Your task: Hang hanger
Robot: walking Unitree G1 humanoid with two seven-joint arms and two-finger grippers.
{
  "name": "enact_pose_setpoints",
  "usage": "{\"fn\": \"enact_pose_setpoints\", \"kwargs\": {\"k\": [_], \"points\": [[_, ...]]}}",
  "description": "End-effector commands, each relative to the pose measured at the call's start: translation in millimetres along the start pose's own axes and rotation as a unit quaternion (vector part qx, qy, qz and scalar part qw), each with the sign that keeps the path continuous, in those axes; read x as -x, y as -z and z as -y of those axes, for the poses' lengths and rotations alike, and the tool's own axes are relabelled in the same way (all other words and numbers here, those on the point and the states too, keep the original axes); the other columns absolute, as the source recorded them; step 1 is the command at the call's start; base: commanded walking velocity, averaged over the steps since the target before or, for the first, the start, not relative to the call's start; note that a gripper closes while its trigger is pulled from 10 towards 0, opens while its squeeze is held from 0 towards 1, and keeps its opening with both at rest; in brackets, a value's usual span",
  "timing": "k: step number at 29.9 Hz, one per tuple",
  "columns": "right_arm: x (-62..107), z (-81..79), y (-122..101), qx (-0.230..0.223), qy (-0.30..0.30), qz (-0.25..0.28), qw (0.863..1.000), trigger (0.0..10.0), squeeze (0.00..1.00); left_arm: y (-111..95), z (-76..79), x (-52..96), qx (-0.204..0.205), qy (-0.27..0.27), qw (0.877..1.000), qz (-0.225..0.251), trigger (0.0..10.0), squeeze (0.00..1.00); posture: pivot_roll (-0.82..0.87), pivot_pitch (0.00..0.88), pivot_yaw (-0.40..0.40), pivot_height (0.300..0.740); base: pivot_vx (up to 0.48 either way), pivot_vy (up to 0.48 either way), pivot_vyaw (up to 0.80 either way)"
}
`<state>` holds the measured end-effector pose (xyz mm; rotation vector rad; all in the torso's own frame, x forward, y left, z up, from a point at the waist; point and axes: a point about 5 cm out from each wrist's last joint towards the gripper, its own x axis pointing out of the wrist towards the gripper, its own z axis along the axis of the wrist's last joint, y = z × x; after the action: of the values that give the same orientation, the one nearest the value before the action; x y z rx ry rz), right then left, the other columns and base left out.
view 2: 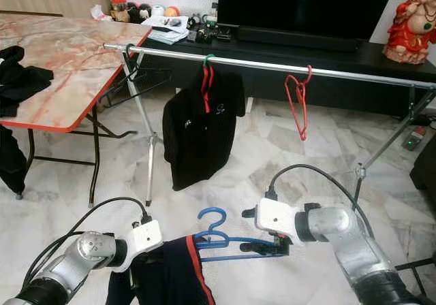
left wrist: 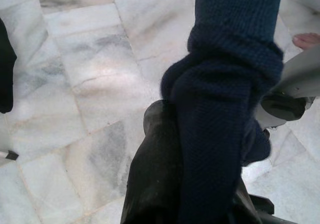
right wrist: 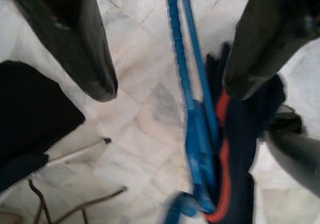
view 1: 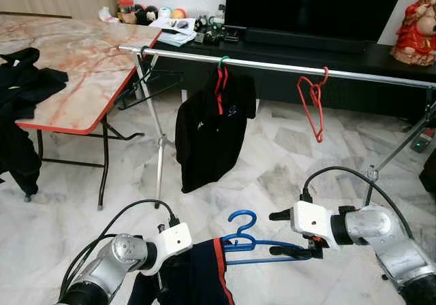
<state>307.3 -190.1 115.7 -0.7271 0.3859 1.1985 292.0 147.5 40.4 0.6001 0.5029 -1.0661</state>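
Blue hanger (view 1: 246, 240) lay nearly level between the two arms at the near edge of the scene, low over the marble floor (view 1: 286, 155), with a dark navy garment with red trim (view 1: 201, 278) draped on its left half and its hook pointing up and away. The left gripper (left wrist: 200, 194) was clamped on the navy knit, a bunched fold of it pinched between the fingers. The right gripper (view 1: 289, 233) sat at the hanger's bare right end with its fingers spread: in the right wrist view the blue bars ran down the gap between them and touched neither one.

Farther off, a silver clothes rail (view 1: 286, 67) crossed the room on thin tripod legs. A black shirt (view 1: 211, 131) hung on it near the middle, an empty red hanger (view 1: 315, 101) to its right, and an empty black hanger (view 1: 146, 84) at the left end beside a marble-topped table (view 1: 68, 67) with dark clothes (view 1: 24, 80) heaped on it. A dark TV cabinet (view 1: 306, 53) stood beyond.

The likely trouble lay in the grip. With only the cloth held on the left and nothing yet closed on the right, the hanger could tip or slide out of the garment once lifted. The rail was well apart and higher, so the hook might miss it or snag the black shirt or the red hanger, and a push could rock the light stand.
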Motion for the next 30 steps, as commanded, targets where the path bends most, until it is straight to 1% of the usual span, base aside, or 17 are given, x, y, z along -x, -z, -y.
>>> {"fn": "enact_pose_setpoints", "kwargs": {"k": [1,4,7,8,9,11,13,15,17,18,19,26,30], "points": [[-8.1,-2.4,7,0.000,0.001,-0.019,1.000,10.0,0.00,-7,-1.3,-0.3,-0.013,0.006,1.000,0.006,0.0,0.00,-0.03,0.052,-0.063,0.740,0.000,0.000,0.00],[-15.2,-2.5,13,0.005,0.010,-0.041,0.999,10.0,0.00,-8,-2.0,-0.6,-0.014,0.006,1.000,0.004,0.0,0.00,-0.02,0.050,-0.062,0.740,0.000,0.000,0.00],[-23.5,-1.7,12,-0.008,0.018,-0.025,0.999,10.0,0.00,-9,-2.1,-1.0,-0.015,0.009,1.000,0.005,0.0,0.00,-0.02,0.049,-0.063,0.740,0.000,0.000,0.00],[-26.2,-1.3,13,-0.003,0.021,-0.029,0.999,10.0,0.00,-10,-1.8,-1.2,-0.016,0.011,1.000,0.005,0.0,0.00,-0.01,0.048,-0.064,0.740,0.000,0.000,0.00],[-29.7,-1.2,15,0.012,0.024,-0.041,0.999,10.0,0.00,-10,-1.0,-1.5,-0.018,0.017,1.000,0.004,0.0,0.00,-0.01,0.048,-0.066,0.740,0.000,0.000,0.00],[-32.3,-1.3,15,0.020,0.026,-0.043,0.999,10.0,0.00,-10,0.5,-1.7,-0.020,0.023,1.000,0.001,0.0,0.00,-0.01,0.051,-0.066,0.740,0.000,0.000,0.00],[-34.9,-1.7,13,0.013,0.027,-0.031,0.999,10.0,0.00,-9,3.1,-2.3,-0.021,0.033,0.999,0.000,0.0,0.00,-0.01,0.052,-0.066,0.740,0.000,0.000,0.00],[-37.4,-6.4,13,0.005,0.004,-0.019,1.000,10.0,0.00,-10,4.4,-3.1,-0.020,0.034,0.999,0.002,0.0,0.00,-0.01,0.054,-0.067,0.740,0.000,0.000,0.00],[-37.9,-8.0,13,0.001,-0.004,-0.018,1.000,10.0,0.00,-10,4.6,-3.3,-0.020,0.034,0.999,0.003,0.0,0.00,-0.01,0.054,-0.067,0.740,0.000,0.000,0.00],[-39.0,-15.5,17,-0.007,-0.039,-0.020,0.999,10.0,0.00,-10,5.6,-4.6,-0.022,0.037,0.999,0.001,0.0,0.00,-0.01,0.055,-0.067,0.740,0.000,0.000,0.00],[-39.6,-17.4,18,-0.007,-0.046,-0.020,0.999,10.0,0.00,-10,6.0,-5.1,-0.024,0.039,0.999,-0.001,0.0,0.00,-0.01,0.055,-0.068,0.740,0.000,0.000,0.00],[-44.5,-19.7,18,0.002,-0.062,-0.015,0.998,10.0,0.00,-13,5.1,-5.6,-0.026,0.040,0.999,0.001,0.0,0.00,0.00,0.058,-0.068,0.740,0.000,0.000,0.00],[-50.0,-17.0,17,0.014,-0.046,-0.019,0.999,10.0,0.00,-13,5.2,-3.2,-0.039,0.053,0.998,-0.005,0.0,0.00,0.01,0.060,-0.070,0.740,0.000,0.000,0.00]]}}
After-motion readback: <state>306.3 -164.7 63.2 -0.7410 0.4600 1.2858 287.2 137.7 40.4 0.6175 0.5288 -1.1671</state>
